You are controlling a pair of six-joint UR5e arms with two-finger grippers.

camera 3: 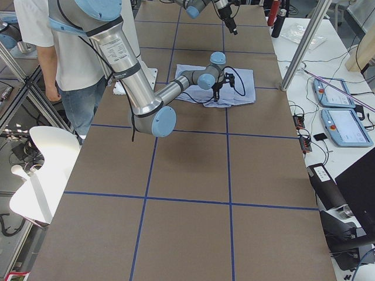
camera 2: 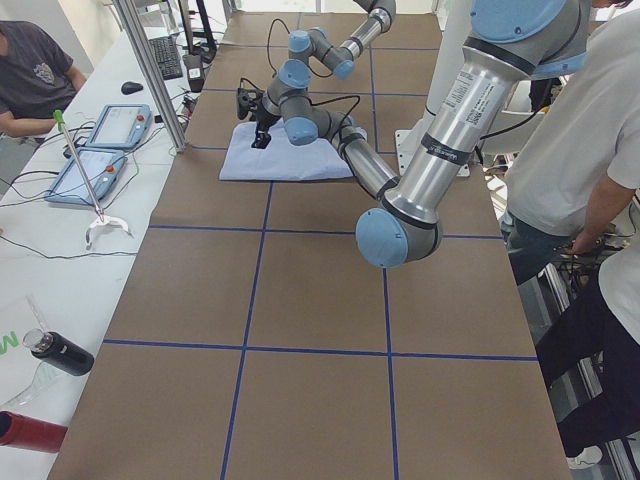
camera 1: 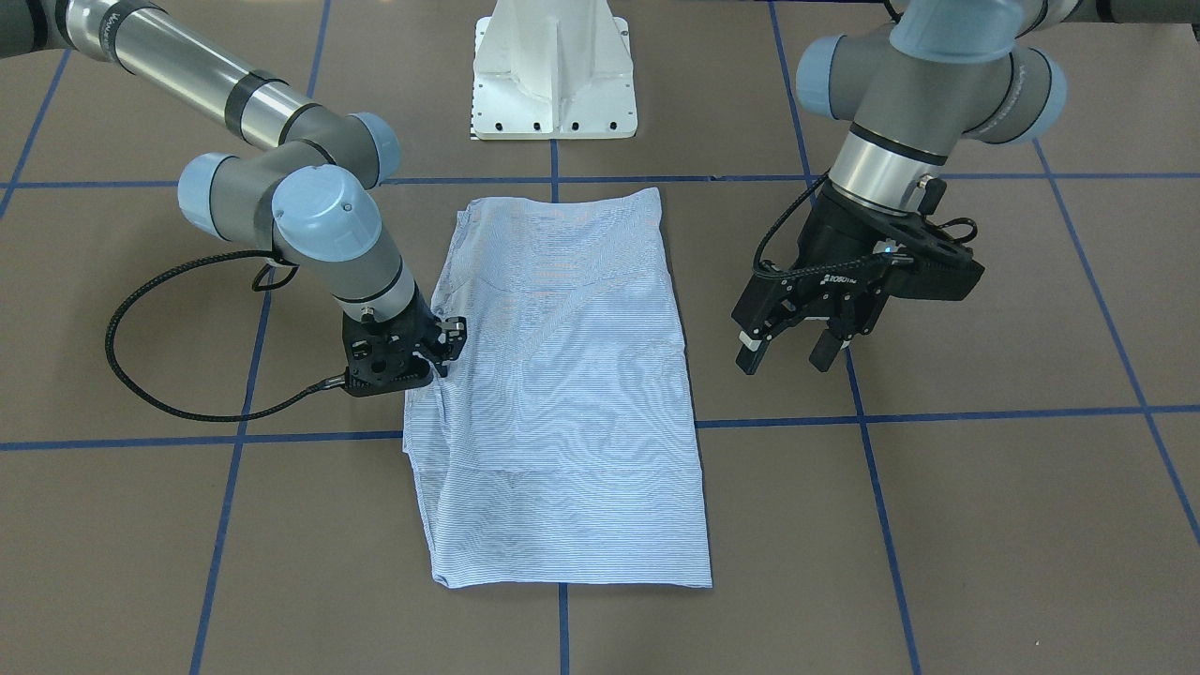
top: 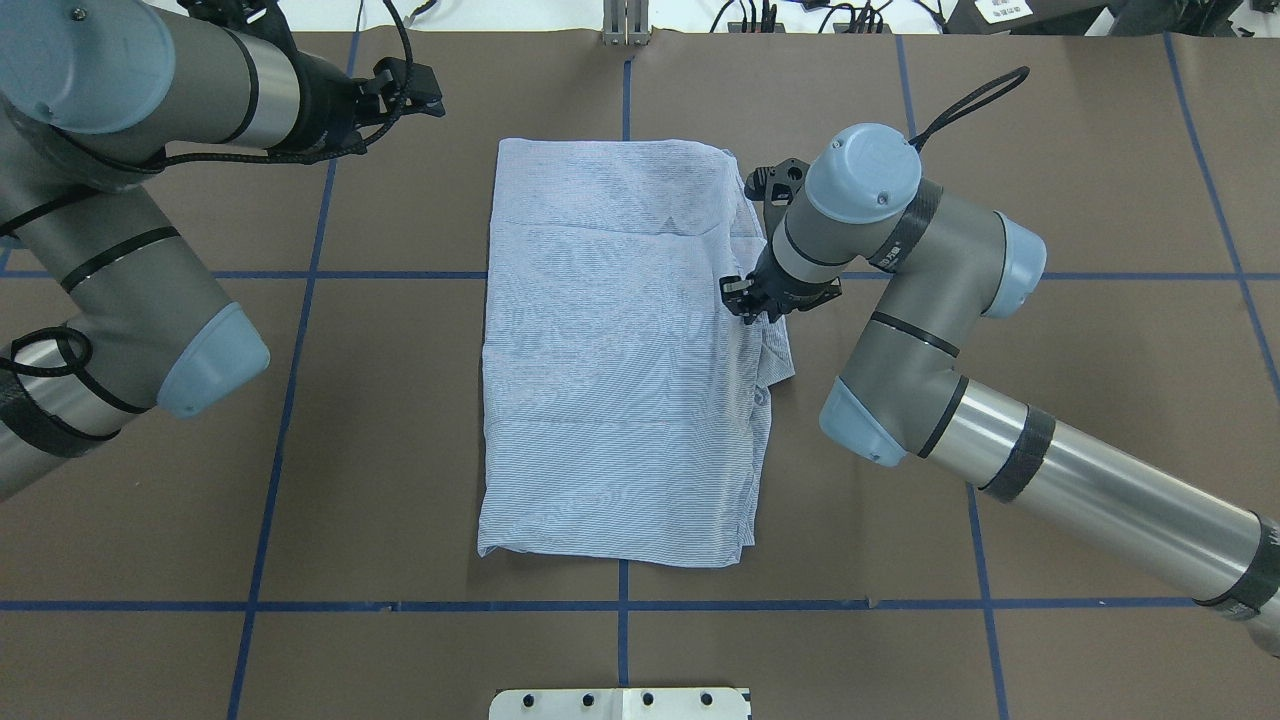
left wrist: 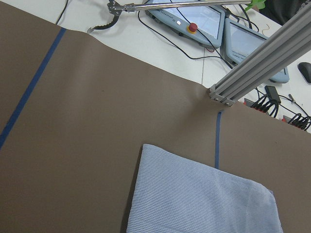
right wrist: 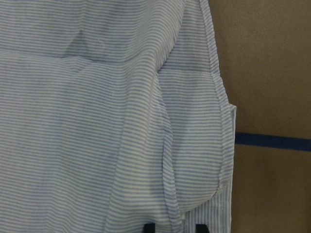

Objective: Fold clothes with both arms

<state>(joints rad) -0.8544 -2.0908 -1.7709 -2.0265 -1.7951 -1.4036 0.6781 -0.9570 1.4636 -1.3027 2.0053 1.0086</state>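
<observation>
The light blue striped shirt (camera 1: 562, 394) lies folded into a long rectangle in the middle of the table (top: 620, 350). My right gripper (camera 1: 441, 364) is down on the shirt's edge on my right (top: 745, 300). In the right wrist view a raised fold of the cloth (right wrist: 167, 194) runs between its fingertips (right wrist: 148, 227), and it is closing on the shirt. My left gripper (camera 1: 787, 361) is open and empty. It hangs above bare table off the shirt's other long side (top: 415, 92). The left wrist view shows one end of the shirt.
The white pedestal base (camera 1: 553, 75) stands at the table's near edge, behind the shirt. Blue tape lines (top: 620, 605) grid the brown table. An aluminium post (left wrist: 262, 63) and teach pendants (left wrist: 194, 19) stand past the far edge. People stand beside the table (camera 3: 58, 64).
</observation>
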